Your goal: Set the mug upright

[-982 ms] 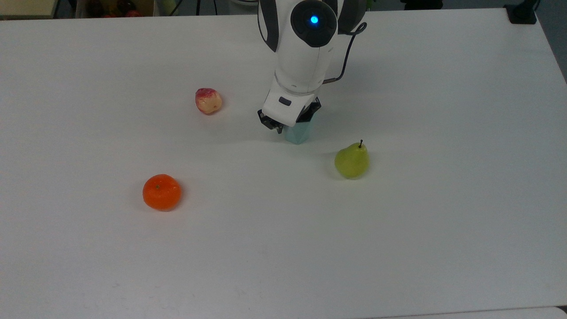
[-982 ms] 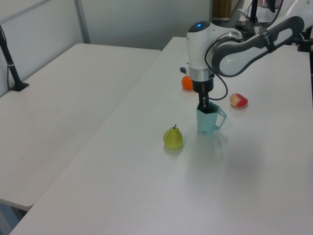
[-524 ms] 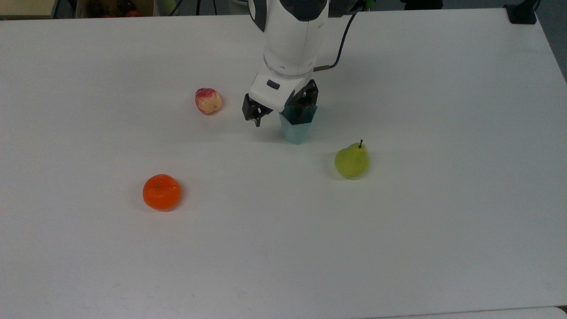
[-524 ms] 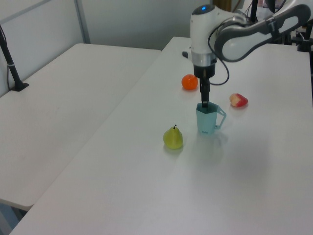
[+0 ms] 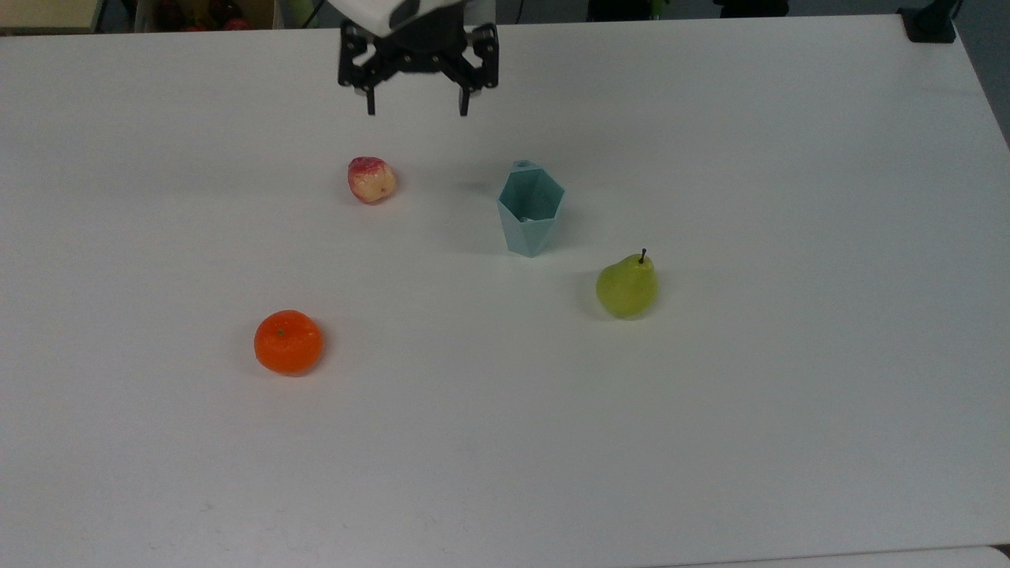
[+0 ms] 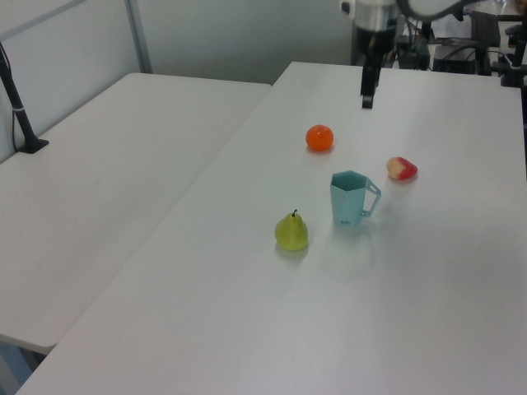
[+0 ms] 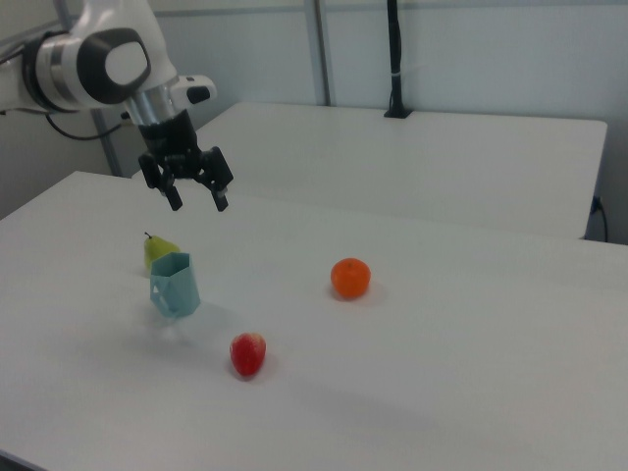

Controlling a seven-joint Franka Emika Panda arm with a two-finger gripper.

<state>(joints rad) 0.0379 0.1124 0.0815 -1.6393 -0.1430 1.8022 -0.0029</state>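
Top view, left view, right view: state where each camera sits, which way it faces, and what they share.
Top view: high above the table, looking steeply down; the gripper, jaws apart, shows at its top edge.
Left view: beside the table, looking along it; the gripper hangs far back.
Right view: opposite side, lower; arm and gripper at the right view's left.
Shared: the upright mug, pear, orange, peach.

the mug (image 5: pixel 530 213) looks matt plastic (flat facets), the table (image 5: pixel 710 410) smooth matt white, the pear (image 5: pixel 627 287) slightly glossy.
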